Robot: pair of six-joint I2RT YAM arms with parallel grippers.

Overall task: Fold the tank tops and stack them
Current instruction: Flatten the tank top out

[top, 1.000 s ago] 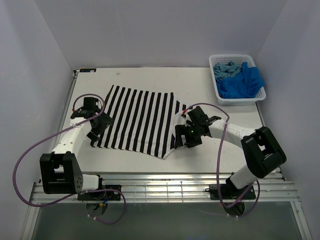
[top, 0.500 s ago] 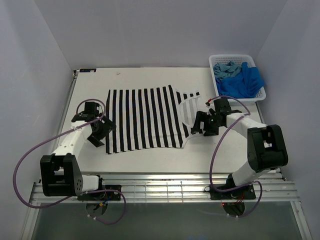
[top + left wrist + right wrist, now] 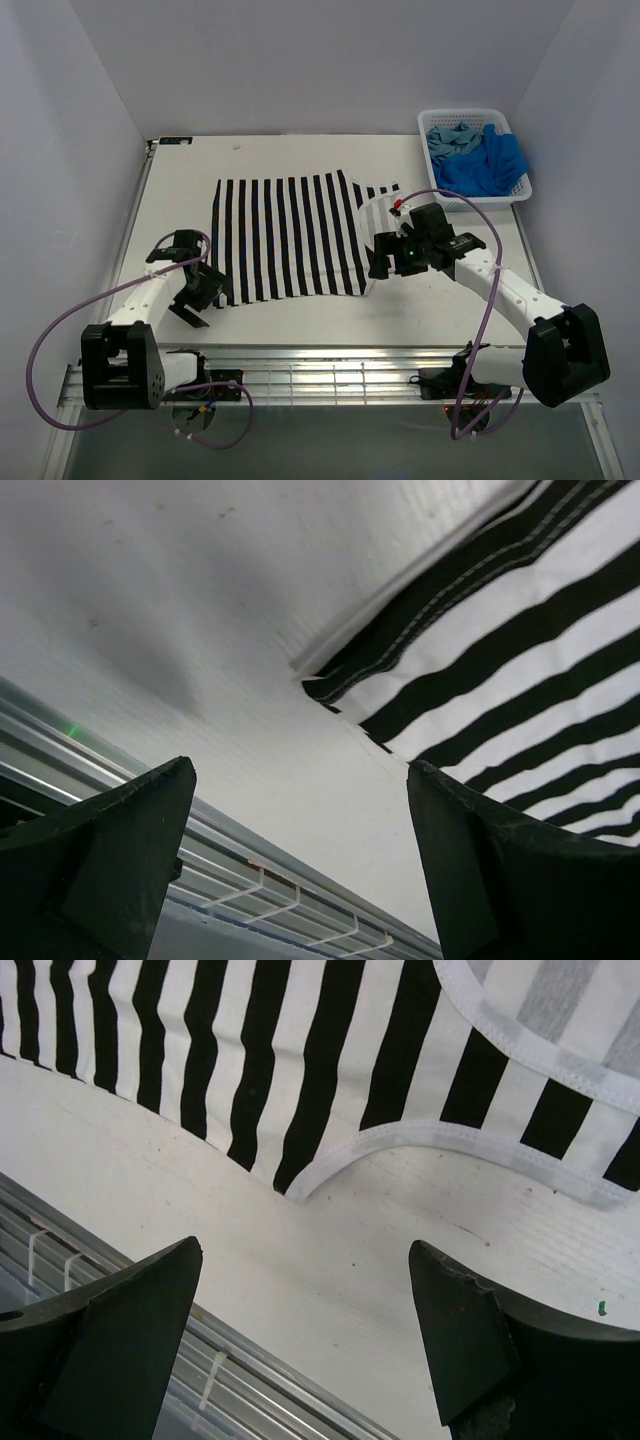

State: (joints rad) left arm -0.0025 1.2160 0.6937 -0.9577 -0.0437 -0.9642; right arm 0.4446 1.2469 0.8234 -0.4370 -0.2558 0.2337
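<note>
Striped tank top: we see the black-and-white striped tank top [image 3: 285, 235] spread flat on the desk [image 3: 280, 160], its strap end pointing right, towards the basket.
Left gripper: the left gripper [image 3: 198, 298] hangs low at the top's near left corner. Its jaws stand wide apart and we see nothing between them. In our left wrist view that corner, slightly curled, lies just ahead.
Right gripper: the right gripper [image 3: 385, 262] sits by the top's near right edge, jaws spread and empty. Our right wrist view shows the white-bound armhole curve lying ahead of them.
Basket: the white lattice basket [image 3: 470, 112] stands at the far right corner. We find the royal blue tank top [image 3: 485, 165] and the teal-blue tank top [image 3: 450, 138] bunched inside.
</note>
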